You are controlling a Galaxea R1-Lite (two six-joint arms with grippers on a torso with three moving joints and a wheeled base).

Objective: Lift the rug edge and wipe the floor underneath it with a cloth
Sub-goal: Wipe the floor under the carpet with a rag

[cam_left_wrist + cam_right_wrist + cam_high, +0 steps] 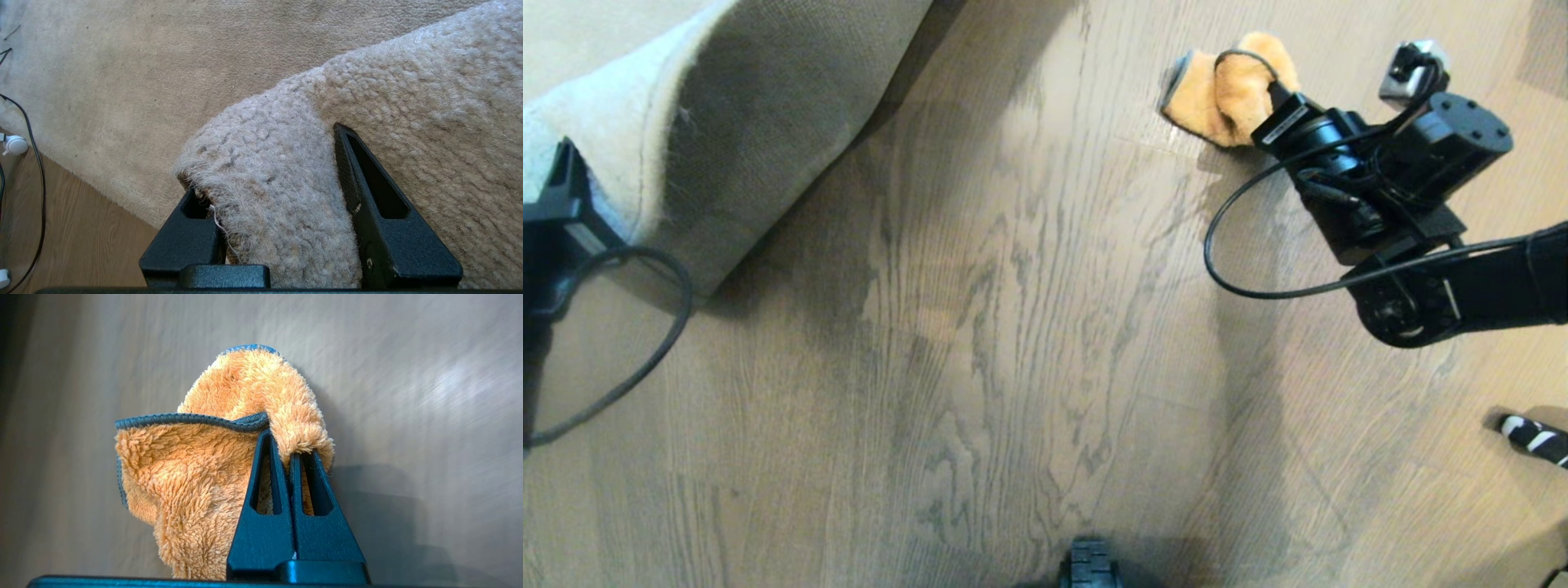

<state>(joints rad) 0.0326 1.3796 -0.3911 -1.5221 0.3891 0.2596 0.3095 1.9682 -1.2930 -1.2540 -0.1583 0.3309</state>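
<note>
At the far left of the head view, my left gripper (pixel 282 196) was clamped on the lifted edge of the rug (pixel 286 171), one finger on the pale pile side and the other under the fold against the backing. The jaws stood partly apart, filled by the thickness of the rug between them. From the head camera the raised edge showed its tan-brown woven backing (pixel 768 122), curling up and away from the floor (pixel 1013 343), with a dark shadow lying on the planks beneath it. The rest of the rug lay flat beyond the fold. A black cable (pixel 34 163) and a small white plug (pixel 15 145) rested beside the rug's edge on the wood.

On the right side, well apart from the rug, my right gripper (pixel 288 457) was pinched tight on the cloth (pixel 196 473), the two fingers nearly touching with only a thin fold of orange-yellow pile between them. The cloth bunched around the fingertips, its dark grey edging showing along the upper fold, and in the head view it lay against the bare planks (pixel 1225 90) at the top right. The floor behind it looked streaked in the right wrist view. A black-and-white striped object (pixel 1535 437) poked in at the right edge of the head view.
</note>
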